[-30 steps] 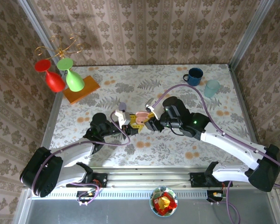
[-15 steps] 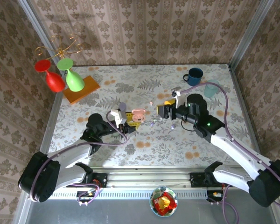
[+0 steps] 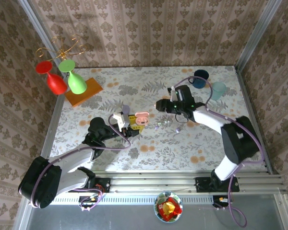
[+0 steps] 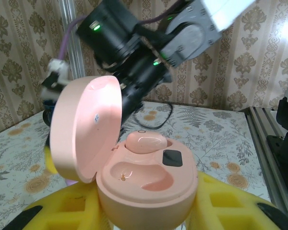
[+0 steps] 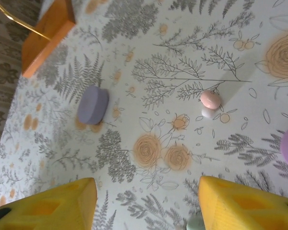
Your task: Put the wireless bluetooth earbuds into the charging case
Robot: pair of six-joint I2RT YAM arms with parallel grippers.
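The left gripper sits near the middle of the floral-patterned tablecloth. Its yellow foam-padded fingers are clamped on the base of a rounded pink plastic charging case. The case's lid stands hinged open to one side. Inside, a glossy pink earbud lies seated in the far well, next to a small dark square. The near well holds no bud (only a tiny contact glints at its bottom).

The right gripper hovers above the cloth with its two yellow pads wide apart and nothing between them. Below it, a second pink earbud lies loose on the cloth, its whitish tip showing. A closed lilac pebble-shaped case rests well apart from that earbud.

From above, the right gripper is beyond the pink case and to its right, not touching it. A dark blue mug and a pale teal cup stand near the far right corner. An orange block lies at the far left.
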